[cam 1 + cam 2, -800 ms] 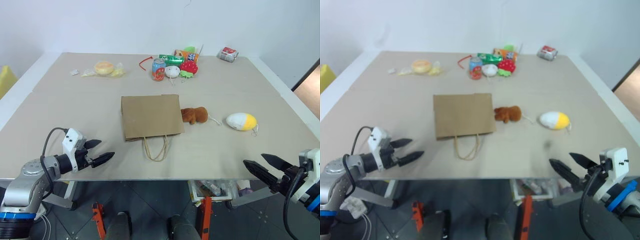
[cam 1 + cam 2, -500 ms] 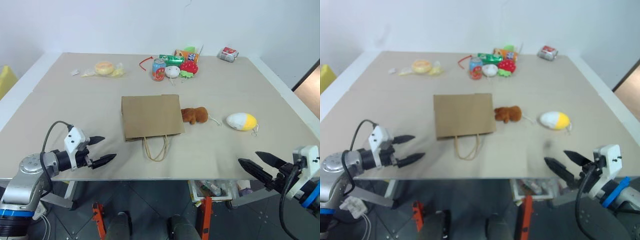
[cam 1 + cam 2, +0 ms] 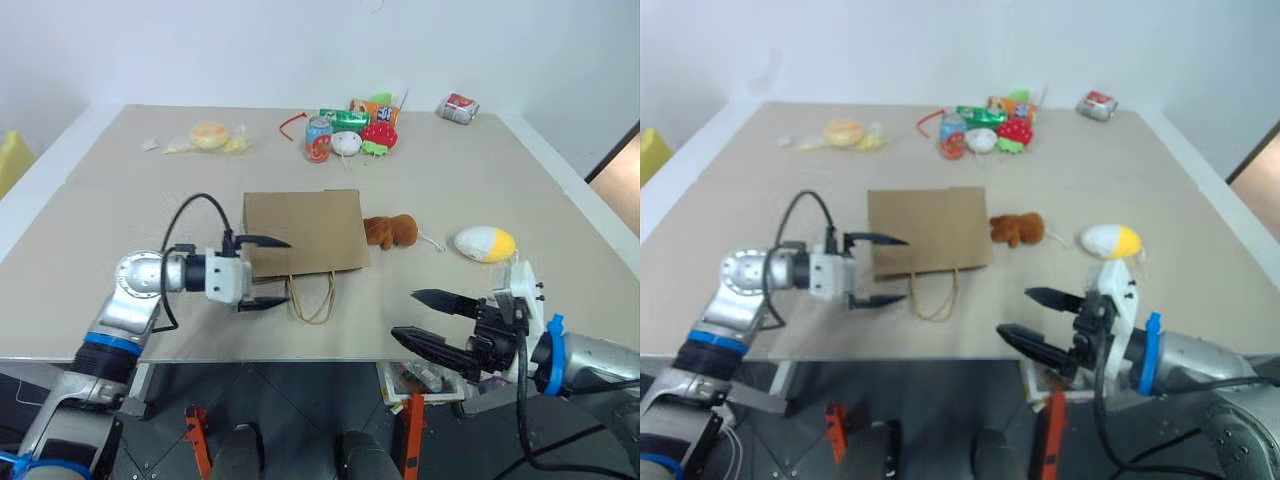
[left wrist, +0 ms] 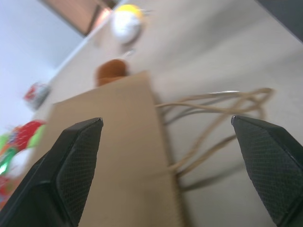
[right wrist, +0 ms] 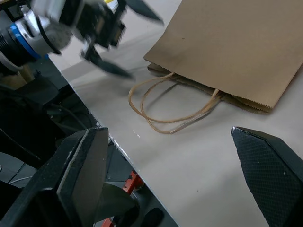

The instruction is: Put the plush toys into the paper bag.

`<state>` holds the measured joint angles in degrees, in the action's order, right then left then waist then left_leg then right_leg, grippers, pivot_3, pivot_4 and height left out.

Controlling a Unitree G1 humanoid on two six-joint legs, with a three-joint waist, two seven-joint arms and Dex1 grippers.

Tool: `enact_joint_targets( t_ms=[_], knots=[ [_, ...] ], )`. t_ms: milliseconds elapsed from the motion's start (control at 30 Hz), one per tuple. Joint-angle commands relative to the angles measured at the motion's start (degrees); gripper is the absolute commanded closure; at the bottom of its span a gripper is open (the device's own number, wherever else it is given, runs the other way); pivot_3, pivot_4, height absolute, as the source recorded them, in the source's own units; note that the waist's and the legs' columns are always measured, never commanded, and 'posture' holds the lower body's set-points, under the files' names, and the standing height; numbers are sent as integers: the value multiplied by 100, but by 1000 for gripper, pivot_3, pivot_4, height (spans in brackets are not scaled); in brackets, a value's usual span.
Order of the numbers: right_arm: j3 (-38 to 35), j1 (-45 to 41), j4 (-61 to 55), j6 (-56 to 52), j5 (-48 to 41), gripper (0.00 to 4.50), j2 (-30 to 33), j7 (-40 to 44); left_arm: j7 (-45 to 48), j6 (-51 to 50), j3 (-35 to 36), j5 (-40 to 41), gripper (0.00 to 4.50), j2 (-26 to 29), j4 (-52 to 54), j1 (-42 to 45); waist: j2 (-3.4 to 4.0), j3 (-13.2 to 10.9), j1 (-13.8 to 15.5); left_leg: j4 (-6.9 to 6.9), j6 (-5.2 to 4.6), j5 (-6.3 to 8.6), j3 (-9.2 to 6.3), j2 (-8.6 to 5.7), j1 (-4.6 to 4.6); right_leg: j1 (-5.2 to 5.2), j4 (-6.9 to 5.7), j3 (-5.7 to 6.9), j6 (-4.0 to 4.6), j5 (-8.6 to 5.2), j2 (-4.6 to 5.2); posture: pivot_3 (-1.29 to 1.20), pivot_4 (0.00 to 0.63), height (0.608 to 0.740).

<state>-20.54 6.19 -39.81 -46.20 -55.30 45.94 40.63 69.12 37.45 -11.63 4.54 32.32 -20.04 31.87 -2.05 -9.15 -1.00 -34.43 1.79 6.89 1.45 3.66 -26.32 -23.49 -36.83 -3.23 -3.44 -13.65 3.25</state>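
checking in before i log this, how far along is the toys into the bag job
Nothing is done yet: the paper bag lies flat on the table, with the brown plush and the white-and-yellow plush beside it. In hand: the left end effector is open at the bag's handle end; the right end effector is open and empty. Left: opening the bag and bagging both toys.

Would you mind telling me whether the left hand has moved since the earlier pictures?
Yes. The left hand has moved in from the table's near left edge to the paper bag, its open fingers now at the bag's near left corner.
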Motion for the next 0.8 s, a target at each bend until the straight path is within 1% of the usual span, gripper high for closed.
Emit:
enact_joint_targets(
  t_ms=[33, 167, 267, 333, 600, 800],
  knots=[
    [-60, -9, -132, 45, -92, 19, -13, -136, 17, 809, -173, -242, 0, -71, -703, 463, 0, 0, 1, 0, -1, 0, -1, 0, 0, 0, 0, 0, 0, 0, -1, 0, 150, 740],
    [-55, 32, -119, 108, -19, 19, -38, -205, -94, 939, -227, -223, 0, -290, -1105, 742, -1, 0, 1, -5, -2, 0, -4, 0, -1, 6, 0, 0, -8, 1, -3, 0, 150, 740],
    [-121, 92, -132, 117, -59, 19, -36, -214, 63, 582, -190, 199, 0, -401, -882, 713, -1, -1, 0, -13, -5, -2, -2, 0, 0, 10, 0, 0, -7, 7, -1, 0, 150, 740],
    [-173, 139, -129, 123, -86, 19, -47, -241, 159, 468, -182, 328, 0, -393, -816, 702, -1, 0, -1, -14, -6, -3, -2, 0, 0, 11, 0, -1, -6, 9, 0, 0, 150, 740],
    [-118, 130, -146, 186, -78, 19, -83, -321, 383, 425, -275, 246, 0, -338, -1021, 832, 0, 0, -2, -13, -10, -6, -2, 1, 3, 11, -1, 0, -6, 11, -2, 0, 150, 740],
    [-123, 171, -173, 225, -83, 19, -107, -385, 305, 251, -260, 280, 0, -598, -1129, 993, 0, 0, -2, -13, -10, -6, -3, 1, 2, 12, 0, 1, -6, 12, -2, 0, 150, 740]
  ],
)
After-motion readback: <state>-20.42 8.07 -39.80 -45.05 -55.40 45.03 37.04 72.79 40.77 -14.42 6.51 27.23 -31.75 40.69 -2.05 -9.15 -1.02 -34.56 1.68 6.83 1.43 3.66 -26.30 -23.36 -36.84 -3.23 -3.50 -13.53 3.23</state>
